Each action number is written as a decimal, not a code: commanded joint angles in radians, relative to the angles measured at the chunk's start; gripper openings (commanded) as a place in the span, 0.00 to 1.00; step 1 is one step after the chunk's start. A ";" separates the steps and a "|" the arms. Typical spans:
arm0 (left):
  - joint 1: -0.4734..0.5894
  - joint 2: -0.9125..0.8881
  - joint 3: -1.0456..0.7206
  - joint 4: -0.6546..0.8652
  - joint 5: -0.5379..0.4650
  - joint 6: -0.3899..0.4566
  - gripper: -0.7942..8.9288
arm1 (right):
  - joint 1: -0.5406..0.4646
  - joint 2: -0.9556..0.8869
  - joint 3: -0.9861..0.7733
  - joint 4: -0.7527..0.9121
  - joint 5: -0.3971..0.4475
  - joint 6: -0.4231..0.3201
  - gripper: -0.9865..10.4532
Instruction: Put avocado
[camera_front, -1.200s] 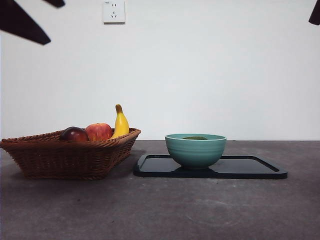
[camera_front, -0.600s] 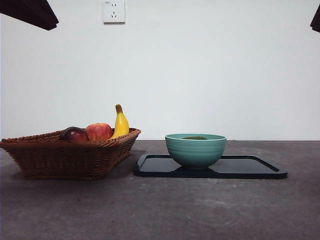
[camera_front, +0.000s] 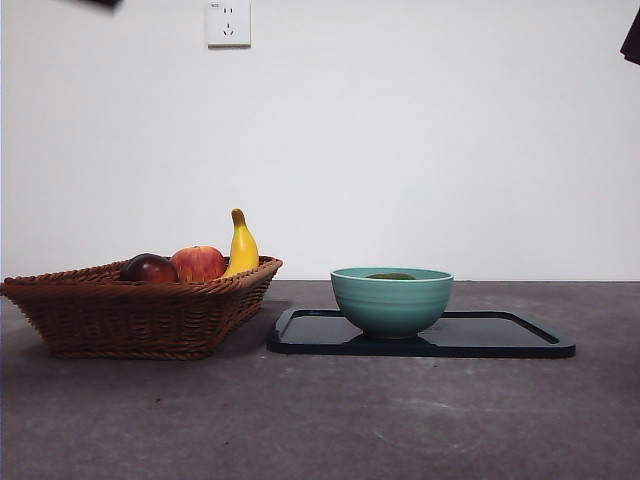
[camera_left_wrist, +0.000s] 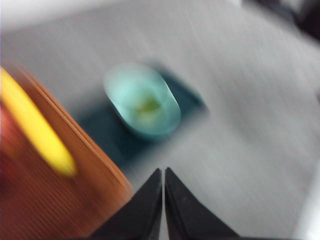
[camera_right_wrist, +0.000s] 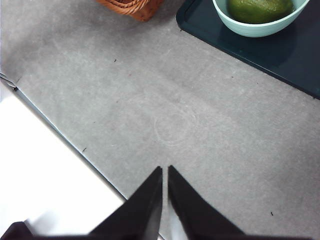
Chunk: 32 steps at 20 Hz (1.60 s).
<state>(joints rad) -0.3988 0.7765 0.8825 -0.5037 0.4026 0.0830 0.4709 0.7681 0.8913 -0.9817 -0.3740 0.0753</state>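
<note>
The avocado (camera_right_wrist: 260, 10) — dark green, smooth and rounded — lies inside a teal ceramic bowl (camera_front: 391, 299) with faint horizontal ribbing; from the front only a sliver of green shows above the rim. The bowl stands on a glossy black rectangular tray (camera_front: 500, 335) with a low raised edge. Just beside the tray sits a brown woven wicker basket (camera_front: 130, 310) with flared sides, holding a dark red-purple round fruit (camera_front: 148, 268), a red apple (camera_front: 198, 263) and a yellow banana (camera_front: 241, 247) standing up against the far rim.

The left gripper (camera_left_wrist: 163, 172) hangs above the table with its black jaws pressed together and nothing between them — its view is badly blurred. The right gripper (camera_right_wrist: 165, 170) is likewise clenched and empty, over bare table near the edge.

The table (camera_front: 400, 420) is matte grey, faintly scuffed. Behind it rises a plain white wall with a white socket (camera_front: 228, 22).
</note>
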 joint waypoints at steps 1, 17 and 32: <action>0.104 -0.095 -0.080 0.291 -0.040 0.031 0.09 | 0.006 0.008 0.010 0.010 -0.003 -0.004 0.09; 0.383 -0.717 -0.830 0.574 -0.381 0.021 0.09 | 0.006 0.008 0.010 0.010 -0.003 -0.004 0.09; 0.386 -0.773 -0.871 0.315 -0.382 0.002 0.09 | 0.006 0.008 0.010 0.010 -0.003 -0.004 0.09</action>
<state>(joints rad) -0.0151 0.0051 0.0319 -0.1818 0.0231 0.0902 0.4709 0.7681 0.8913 -0.9817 -0.3740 0.0753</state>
